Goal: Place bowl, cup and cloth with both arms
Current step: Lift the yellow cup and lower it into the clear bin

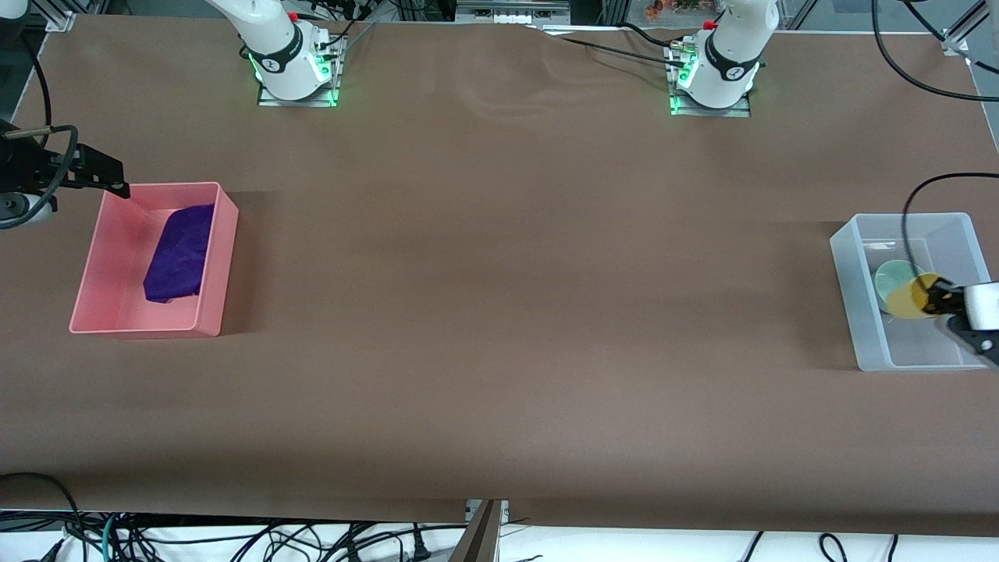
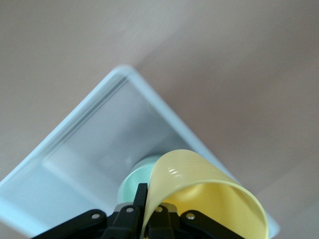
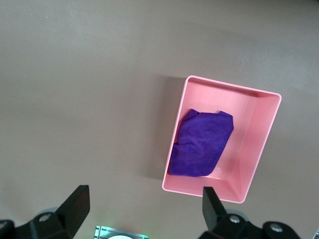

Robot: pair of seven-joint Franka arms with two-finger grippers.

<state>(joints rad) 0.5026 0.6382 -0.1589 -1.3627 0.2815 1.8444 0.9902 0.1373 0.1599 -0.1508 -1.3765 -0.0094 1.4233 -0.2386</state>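
The purple cloth [image 1: 179, 254] lies bunched in the pink bin [image 1: 109, 324] at the right arm's end of the table; it also shows in the right wrist view [image 3: 202, 144]. My right gripper [image 1: 82, 160] is open and empty, high up over the bin's edge [image 3: 259, 124]. The mint-green bowl [image 1: 890, 282] sits in the clear bin [image 1: 847, 265] at the left arm's end. My left gripper [image 1: 933, 300] is shut on the rim of the yellow cup [image 1: 909, 299] and holds it tilted over the bowl. The left wrist view shows the cup [image 2: 209, 194] pinched and the bowl [image 2: 132, 181] partly hidden.
The brown table spreads wide between the two bins. The arm bases [image 1: 293, 70] [image 1: 714, 78] stand along the edge farthest from the front camera. Cables hang below the nearest edge [image 1: 234, 538].
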